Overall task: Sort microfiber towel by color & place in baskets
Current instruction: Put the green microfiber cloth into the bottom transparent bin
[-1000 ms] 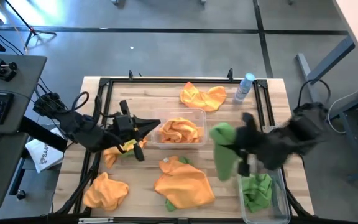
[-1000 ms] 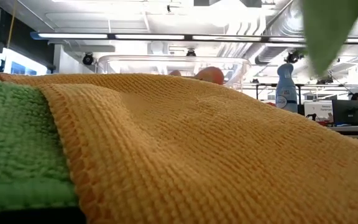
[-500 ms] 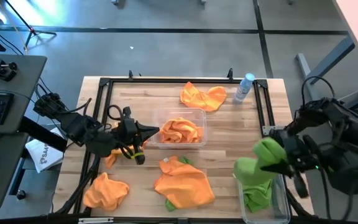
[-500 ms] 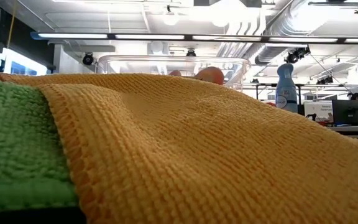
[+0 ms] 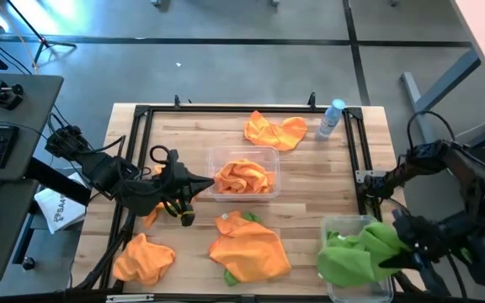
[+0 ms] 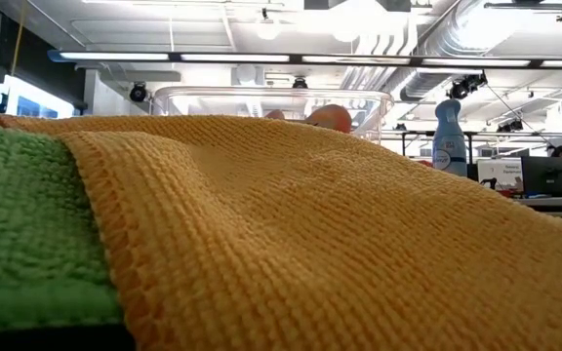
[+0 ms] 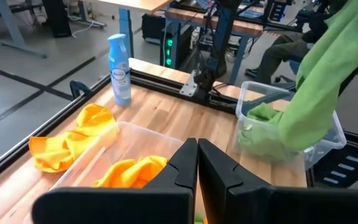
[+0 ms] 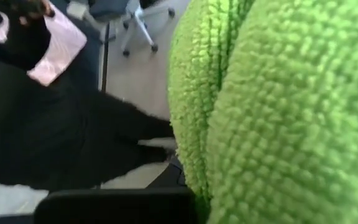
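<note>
Two clear bins are standing on the wooden table (image 5: 310,181): the centre basket (image 5: 244,174) is holding a crumpled orange towel (image 5: 244,177), and the right-hand basket (image 5: 358,259), at the table's near right corner, is holding green cloth. The right gripper (image 5: 401,249) is hanging over that right-hand basket, its fingers pressed together on a green towel (image 5: 356,255) that is draping down into the bin and over its left rim. The left gripper (image 5: 200,179) is pointing at the left wall of the centre basket, just beside it, with fingers pressed together and nothing between them. Loose cloths are lying on the table: an orange pair (image 5: 274,130) at the far edge near the spray bottle (image 5: 331,119), a large orange towel (image 5: 249,248) in front overlapping a green one, a small orange towel (image 5: 143,257) at the near left, and another orange cloth (image 5: 151,209) partly under the left arm.
</note>
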You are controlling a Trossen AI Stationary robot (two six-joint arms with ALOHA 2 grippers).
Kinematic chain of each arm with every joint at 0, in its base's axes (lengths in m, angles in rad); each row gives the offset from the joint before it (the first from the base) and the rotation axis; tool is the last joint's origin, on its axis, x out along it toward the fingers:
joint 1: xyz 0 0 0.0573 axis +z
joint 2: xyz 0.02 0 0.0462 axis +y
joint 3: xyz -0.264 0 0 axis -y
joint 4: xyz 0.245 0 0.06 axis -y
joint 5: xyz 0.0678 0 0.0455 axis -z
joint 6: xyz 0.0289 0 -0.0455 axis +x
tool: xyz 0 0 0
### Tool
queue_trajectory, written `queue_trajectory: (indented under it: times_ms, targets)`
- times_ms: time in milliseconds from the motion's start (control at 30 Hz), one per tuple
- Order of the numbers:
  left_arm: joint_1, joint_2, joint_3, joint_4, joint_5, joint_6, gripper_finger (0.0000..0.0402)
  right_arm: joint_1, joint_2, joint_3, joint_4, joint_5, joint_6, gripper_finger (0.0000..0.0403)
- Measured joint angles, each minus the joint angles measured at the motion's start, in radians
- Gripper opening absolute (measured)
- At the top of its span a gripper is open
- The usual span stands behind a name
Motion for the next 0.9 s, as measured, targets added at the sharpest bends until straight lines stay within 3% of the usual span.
queue_trajectory:
  times_ms: [200,400,567,700,900]
  targets:
    - [0.0,0.0,0.0,-0.003,0.0,-0.001,0.0001,0.001,0.031,-0.054,0.004,-0.029,0.011,0.0]
    - [0.0,0.0,0.0,-0.006,0.0,-0.002,0.0001,-0.023,-0.012,-0.402,-0.002,-0.139,0.08,0.0]
    - [0.0,0.0,0.0,-0.007,0.0,-0.002,0.0001,-0.015,-0.033,-0.658,0.016,-0.156,0.135,0.0]
    - [0.0,0.0,0.0,-0.007,0.0,-0.003,0.0001,-0.013,-0.045,-0.809,0.123,-0.196,0.138,0.0]
    - [0.0,0.0,0.0,-0.007,0.0,-0.002,0.0001,-0.074,-0.045,-1.007,0.419,-0.392,0.065,0.0]
